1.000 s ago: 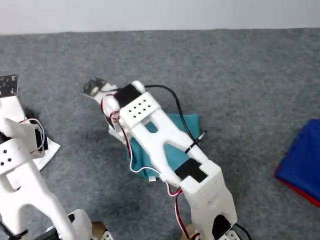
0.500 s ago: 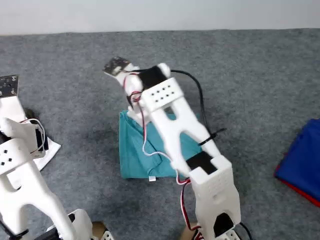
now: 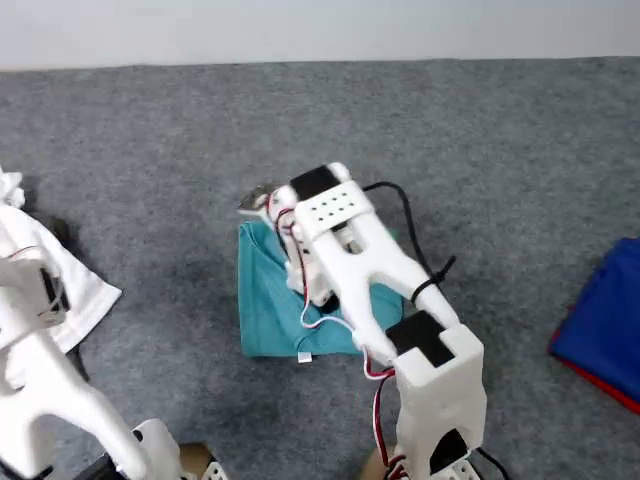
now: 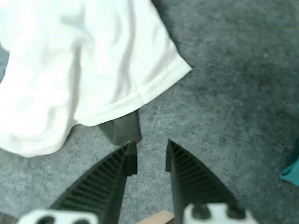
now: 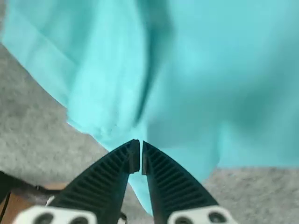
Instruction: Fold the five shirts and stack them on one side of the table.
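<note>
A teal shirt (image 3: 265, 300) lies folded in the middle of the grey table (image 3: 480, 150). My right arm (image 3: 345, 240) bends over it. Its gripper (image 5: 138, 143) is shut, with its tips just above the teal shirt (image 5: 196, 84) near a folded edge. A white shirt (image 3: 80, 285) lies crumpled at the table's left side. My left gripper (image 4: 149, 148) hangs open beside the white shirt (image 4: 79, 70), holding nothing. A dark scrap (image 4: 122, 128) pokes out from under the white cloth. Folded blue cloth (image 3: 605, 320) lies at the right edge.
A red layer (image 3: 600, 385) shows under the blue cloth. A corner of the teal shirt (image 4: 292, 170) shows in the left wrist view. Bare grey carpet (image 3: 450, 120) spreads across the far half of the table. The table's wooden front edge (image 5: 14, 205) is close to the teal shirt.
My right arm has pulled back from the far left of the teal shirt and now bends over its middle. The left arm has shifted, and more white cloth shows.
</note>
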`<action>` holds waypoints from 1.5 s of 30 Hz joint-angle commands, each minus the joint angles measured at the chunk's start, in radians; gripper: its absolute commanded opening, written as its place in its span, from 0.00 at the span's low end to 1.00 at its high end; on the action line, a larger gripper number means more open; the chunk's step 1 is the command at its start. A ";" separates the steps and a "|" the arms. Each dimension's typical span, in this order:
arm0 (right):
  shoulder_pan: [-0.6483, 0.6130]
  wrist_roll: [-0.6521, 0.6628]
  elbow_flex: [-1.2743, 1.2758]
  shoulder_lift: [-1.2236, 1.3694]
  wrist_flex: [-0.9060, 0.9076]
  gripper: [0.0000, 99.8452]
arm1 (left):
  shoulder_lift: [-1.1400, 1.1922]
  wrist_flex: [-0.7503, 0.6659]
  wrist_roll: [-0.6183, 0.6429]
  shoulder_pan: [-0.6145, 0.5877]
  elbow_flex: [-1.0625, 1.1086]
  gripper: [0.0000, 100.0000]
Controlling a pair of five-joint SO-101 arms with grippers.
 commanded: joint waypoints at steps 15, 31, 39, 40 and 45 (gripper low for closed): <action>-0.134 0.015 -0.104 -0.107 0.073 0.01 | -0.032 0.021 0.005 -0.121 -0.061 0.11; -0.122 0.011 -0.106 0.111 -0.002 0.01 | -0.032 0.025 0.005 -0.121 -0.061 0.11; -0.257 -0.046 -0.242 0.010 0.062 0.01 | -0.032 0.025 0.005 -0.121 -0.061 0.11; -0.255 -0.043 -0.258 -0.007 0.074 0.01 | -0.032 0.025 0.005 -0.121 -0.061 0.11; -0.150 -0.035 -0.267 -0.053 0.082 0.01 | -0.032 0.025 0.005 -0.121 -0.061 0.11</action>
